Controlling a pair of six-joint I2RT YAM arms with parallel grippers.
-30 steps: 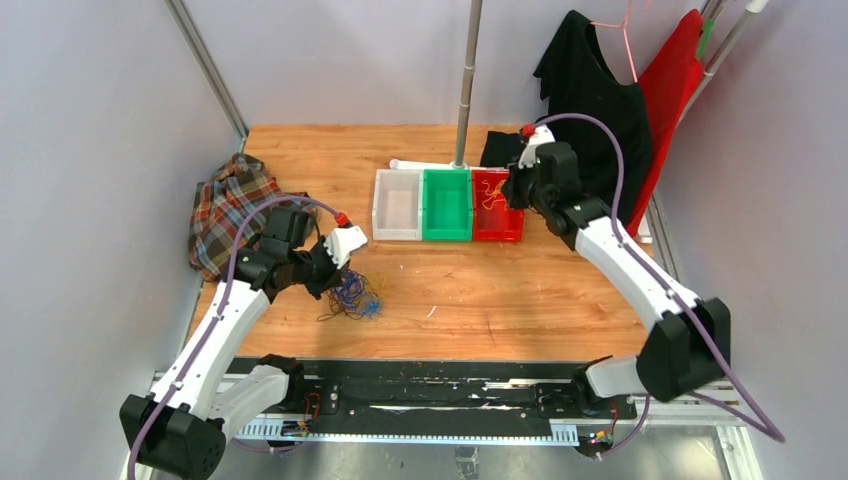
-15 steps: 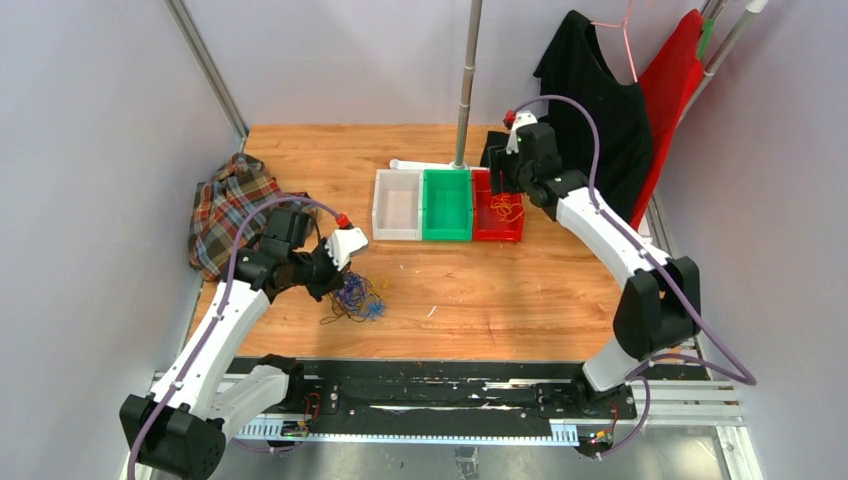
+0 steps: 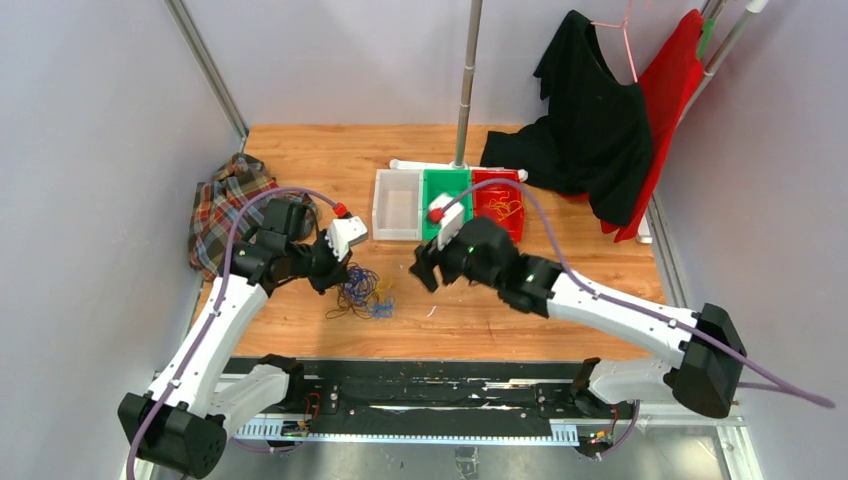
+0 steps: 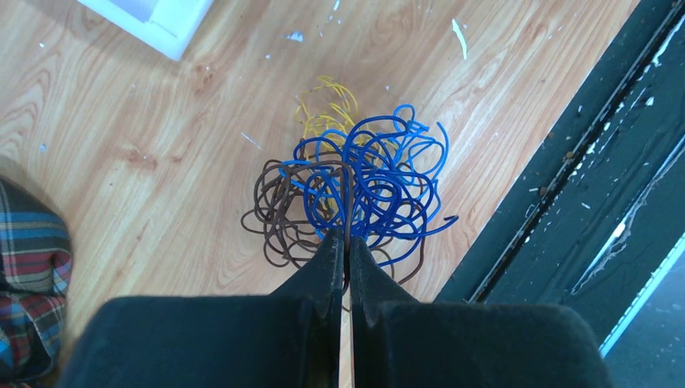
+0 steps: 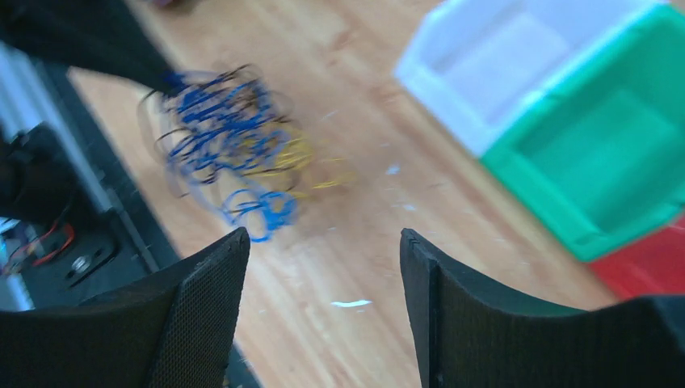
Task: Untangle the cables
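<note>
A fist-sized tangle of thin blue, brown and yellow cables (image 3: pixel 359 293) (image 4: pixel 355 187) lies on the wooden table near its front edge. My left gripper (image 3: pixel 337 282) (image 4: pixel 347 239) sits at the tangle's left side, shut on a brown strand. My right gripper (image 3: pixel 425 272) (image 5: pixel 323 236) hovers open just to the right of the tangle, nothing between its fingers. The blurred tangle (image 5: pixel 230 149) shows ahead of it and to its left. A loose yellow-orange cable (image 3: pixel 506 208) lies in the red bin (image 3: pixel 483 200).
A white bin (image 3: pixel 397 210) (image 5: pixel 525 56) and a green bin (image 3: pixel 447 185) (image 5: pixel 598 153) stand in a row with the red one. A plaid cloth (image 3: pixel 225 205) lies at the left. Black and red garments (image 3: pixel 590 110) hang at the back right beside a pole (image 3: pixel 465 90). A black rail (image 3: pixel 430 385) runs along the near edge.
My right arm has swung from the red bin down and left to beside the tangle, and its gripper has opened, leaving the yellow-orange cable in the bin. My left gripper has barely moved.
</note>
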